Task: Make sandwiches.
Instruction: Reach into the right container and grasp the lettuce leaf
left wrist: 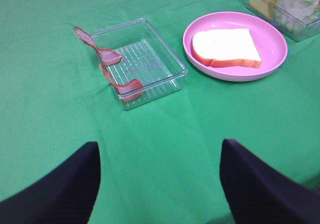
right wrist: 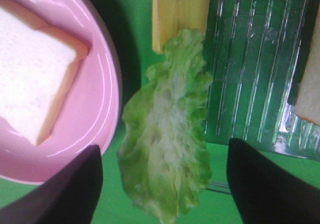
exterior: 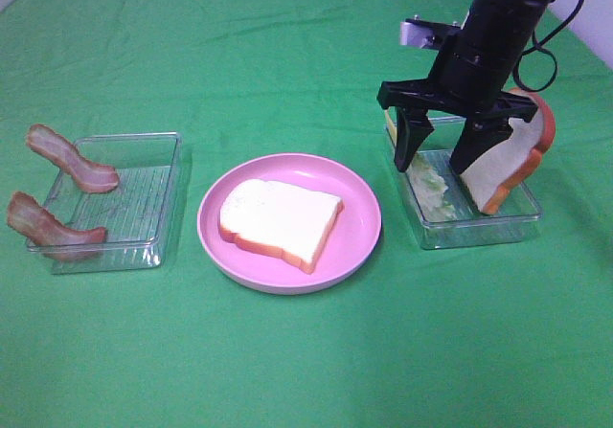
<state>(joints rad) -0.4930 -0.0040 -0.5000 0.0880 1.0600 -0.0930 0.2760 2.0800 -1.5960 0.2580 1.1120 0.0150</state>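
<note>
Hovering your right end effector [exterior: 431,169], jaws apart, straight over the lettuce [right wrist: 167,134]; the leaf's long axis runs near-far, crossing the closing line. Right arm's clearly nearer.

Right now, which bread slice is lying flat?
The bread slice on the pink plate lies flat; the other slice stands leaning in the right-hand tray.
</note>
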